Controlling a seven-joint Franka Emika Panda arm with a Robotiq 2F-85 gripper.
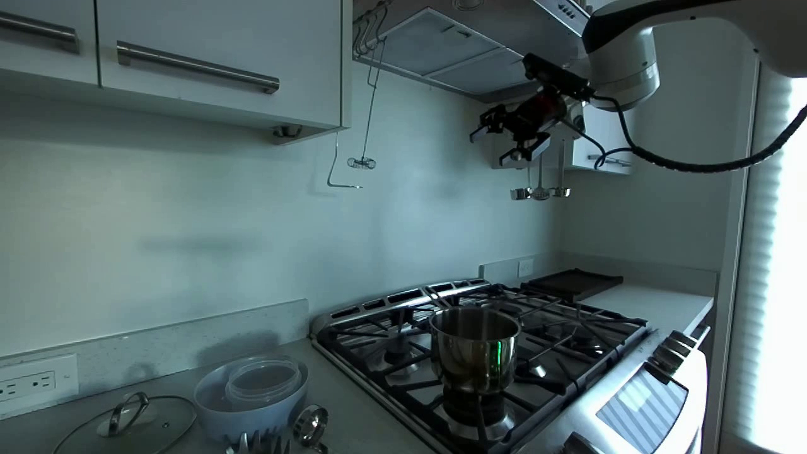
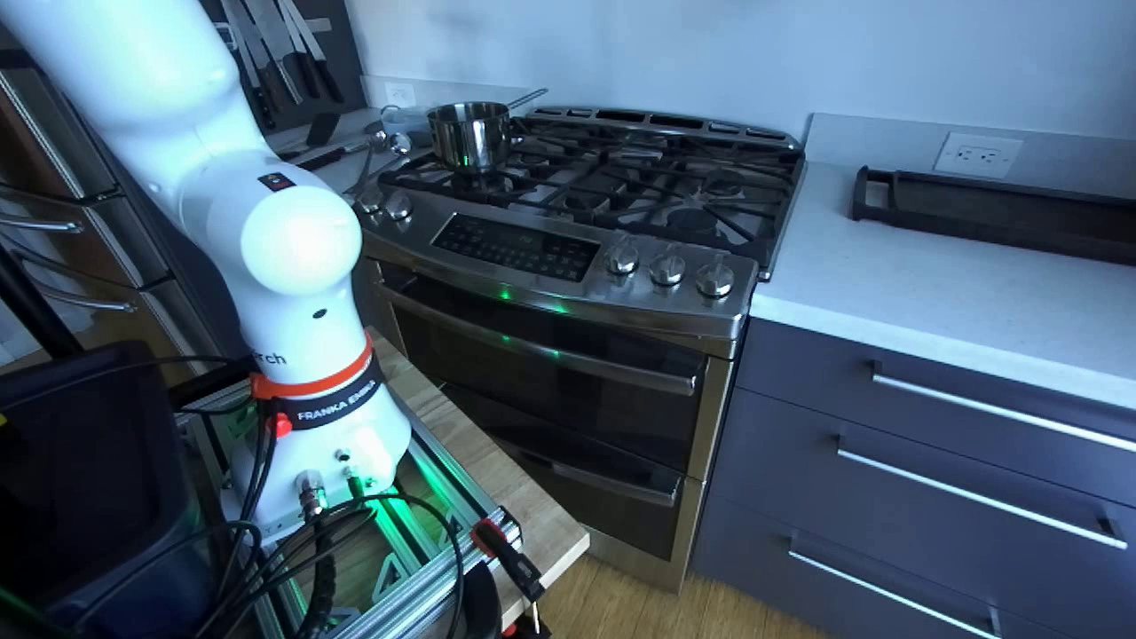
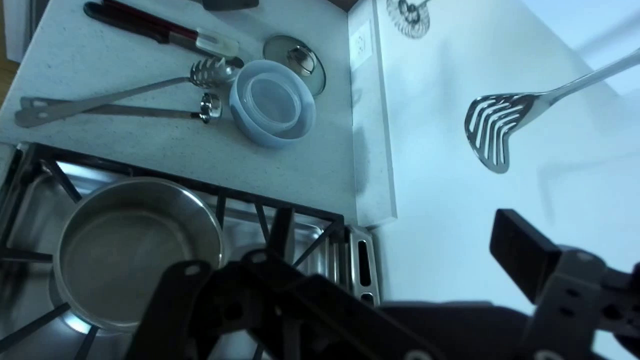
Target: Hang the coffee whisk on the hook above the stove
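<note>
The coffee whisk (image 1: 361, 163), a thin wire handle with a small coiled head, hangs head down from the metal hooks (image 1: 372, 31) at the range hood's left edge. Its round wire head also shows at the top of the wrist view (image 3: 410, 19); its handle leaves that frame. My gripper (image 1: 509, 140) is open and empty, in the air above the stove (image 1: 403, 416) and well to the right of the whisk in that exterior view. In the wrist view its fingers (image 3: 402, 242) stand wide apart with nothing between them. The gripper is out of frame in an exterior view showing the arm's base (image 2: 311, 426).
A slotted metal turner (image 3: 495, 125) hangs by the wall, near the whisk. A steel pot (image 1: 476, 350) stands on a burner. The range hood (image 1: 441, 50) and wall cabinet (image 1: 220, 38) are overhead. Bowls (image 1: 249, 410), a lid (image 1: 132, 429) and utensils lie on the counter. Ladles (image 1: 540, 189) hang behind.
</note>
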